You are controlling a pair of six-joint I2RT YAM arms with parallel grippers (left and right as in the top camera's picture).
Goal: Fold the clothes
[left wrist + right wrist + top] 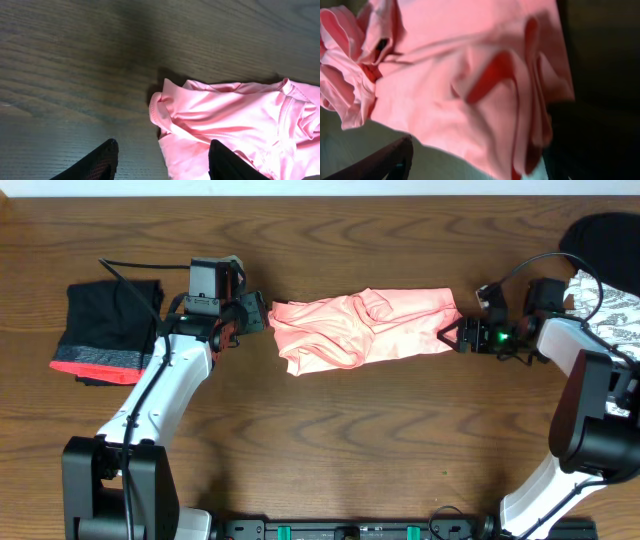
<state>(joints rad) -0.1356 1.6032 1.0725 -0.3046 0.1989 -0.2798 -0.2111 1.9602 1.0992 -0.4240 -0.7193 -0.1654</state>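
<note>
the pink shirt (pixel 360 330) lies bunched up in the middle of the desk (pixel 330 440). the left gripper (pixel 258 316) is by its left end, fingers (pixel 100 162) spread apart. the right gripper (pixel 452 336) has its fingers (pixel 395 160) spread too, around the right end. black clothes (pixel 105 325) sit near the left edge.

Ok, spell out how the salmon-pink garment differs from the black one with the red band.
Colour: the salmon-pink garment is one plain colour; the black garment has a red-grey band along one edge. State: the pink one lies crumpled and wrinkled; the black one sits as a flat, squared pile. Place: the pink one lies mid-table; the black one beside the left arm. Both rest on the wooden table.
</note>
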